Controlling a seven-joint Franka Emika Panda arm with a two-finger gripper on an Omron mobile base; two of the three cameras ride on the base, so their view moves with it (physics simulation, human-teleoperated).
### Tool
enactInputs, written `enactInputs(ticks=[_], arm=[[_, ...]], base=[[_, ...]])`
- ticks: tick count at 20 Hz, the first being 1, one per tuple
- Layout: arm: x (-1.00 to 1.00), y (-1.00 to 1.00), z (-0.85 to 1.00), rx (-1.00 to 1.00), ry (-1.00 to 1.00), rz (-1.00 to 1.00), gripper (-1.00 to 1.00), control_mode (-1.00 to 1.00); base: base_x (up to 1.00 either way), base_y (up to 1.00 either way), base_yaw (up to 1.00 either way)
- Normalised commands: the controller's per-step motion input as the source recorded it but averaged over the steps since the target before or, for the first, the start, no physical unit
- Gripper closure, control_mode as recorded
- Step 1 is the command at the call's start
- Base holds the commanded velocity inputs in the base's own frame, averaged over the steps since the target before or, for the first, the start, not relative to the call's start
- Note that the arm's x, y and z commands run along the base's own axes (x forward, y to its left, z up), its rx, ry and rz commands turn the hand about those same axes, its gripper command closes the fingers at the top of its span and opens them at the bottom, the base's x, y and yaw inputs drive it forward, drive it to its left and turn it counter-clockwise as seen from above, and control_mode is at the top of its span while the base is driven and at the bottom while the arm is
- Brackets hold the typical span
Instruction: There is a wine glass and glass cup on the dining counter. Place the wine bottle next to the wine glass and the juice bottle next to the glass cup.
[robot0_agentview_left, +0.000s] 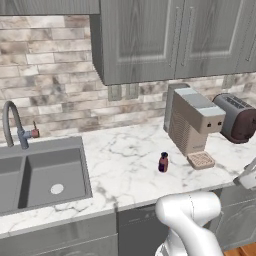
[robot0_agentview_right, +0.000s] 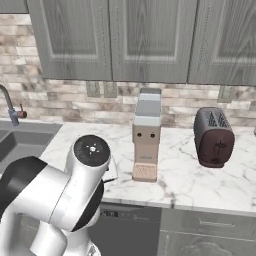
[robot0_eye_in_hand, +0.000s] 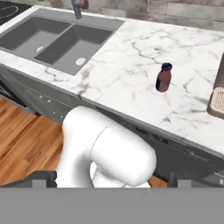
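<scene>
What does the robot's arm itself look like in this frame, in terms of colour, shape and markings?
The arm is glossy white, built of thick rounded segments. In the right base view a joint ends in a round dark cap with small pale marks at its centre, and a black band wraps the segment at the left. No cables show.

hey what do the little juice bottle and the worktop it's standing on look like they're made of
Juice bottle: probably glass or glossy plastic, since its dark red body is smooth with a faint sheen; dark cap looks matte. Worktop: seems polished marble or an imitation, white with grey veins.
</scene>
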Motion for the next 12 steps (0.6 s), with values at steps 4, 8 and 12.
enactInputs(ticks=[4, 8, 12], arm=[[0.37, -0.01, 0.0, 0.15, -0.02, 0.05, -1.0, -1.0], [0.43, 0.0, 0.0, 0.15, -0.01, 0.02, -1.0, -1.0], [0.31, 0.08, -0.05, 0.11, -0.1, 0.0, -1.0, -1.0]], base=[[0.0, 0.0, 0.0], [0.0, 0.0, 0.0], [0.0, 0.0, 0.0]])
